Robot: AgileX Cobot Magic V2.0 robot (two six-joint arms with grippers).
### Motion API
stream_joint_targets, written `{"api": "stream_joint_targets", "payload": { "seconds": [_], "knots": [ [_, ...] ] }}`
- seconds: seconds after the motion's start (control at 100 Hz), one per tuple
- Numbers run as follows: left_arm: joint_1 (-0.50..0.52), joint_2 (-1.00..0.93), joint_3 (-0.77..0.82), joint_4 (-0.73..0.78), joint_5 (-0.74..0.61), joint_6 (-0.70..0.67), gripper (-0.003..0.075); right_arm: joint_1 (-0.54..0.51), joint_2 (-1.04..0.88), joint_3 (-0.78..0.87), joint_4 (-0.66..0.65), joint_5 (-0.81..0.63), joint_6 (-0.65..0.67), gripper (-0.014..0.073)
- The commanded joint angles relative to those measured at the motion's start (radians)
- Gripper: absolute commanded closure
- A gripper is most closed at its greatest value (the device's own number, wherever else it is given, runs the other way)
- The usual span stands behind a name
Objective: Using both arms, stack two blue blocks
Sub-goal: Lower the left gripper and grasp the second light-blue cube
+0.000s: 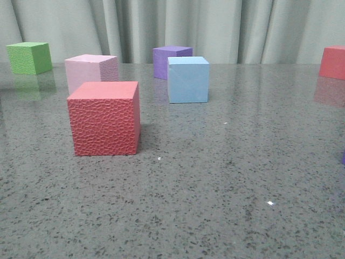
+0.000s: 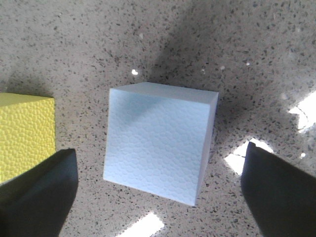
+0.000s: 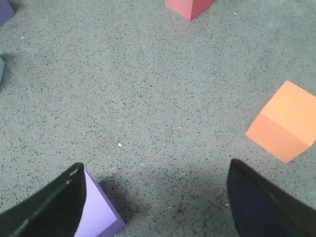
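Left wrist view: the left gripper [image 2: 158, 197] is held wide open and empty over a blue block [image 2: 160, 140], which sits between the two fingers [image 2: 42, 190], touching neither; a yellow cube [image 2: 24, 133] lies just beside that block. The reach for the first block is judged to be in hand; a straight descent and closure are called for next. The right gripper [image 3: 155, 202] is spread open too, holding nothing, a lilac cube [image 3: 101, 212] by one finger. Far from that block, a second blue block [image 1: 188, 79] is seen before a purple cube [image 1: 170, 59].

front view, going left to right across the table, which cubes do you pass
green cube → pink cube → big red cube → purple cube → blue cube → red cube at the right edge
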Motion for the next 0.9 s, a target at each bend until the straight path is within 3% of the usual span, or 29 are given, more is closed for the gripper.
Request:
{"api": "stream_joint_targets", "payload": {
  "seconds": [0.0, 0.89],
  "knots": [
    [-0.001, -0.027, -0.032, 0.011, -0.028, -0.002, 0.0080, -0.004, -0.002, -0.023, -0.013, -0.068, -0.011, 0.0013],
    [0.000, 0.036, -0.030, 0.047, -0.075, -0.002, 0.0080, -0.004, -0.002, -0.023, -0.013, -0.062, -0.011, 0.0013]
  ]
}}
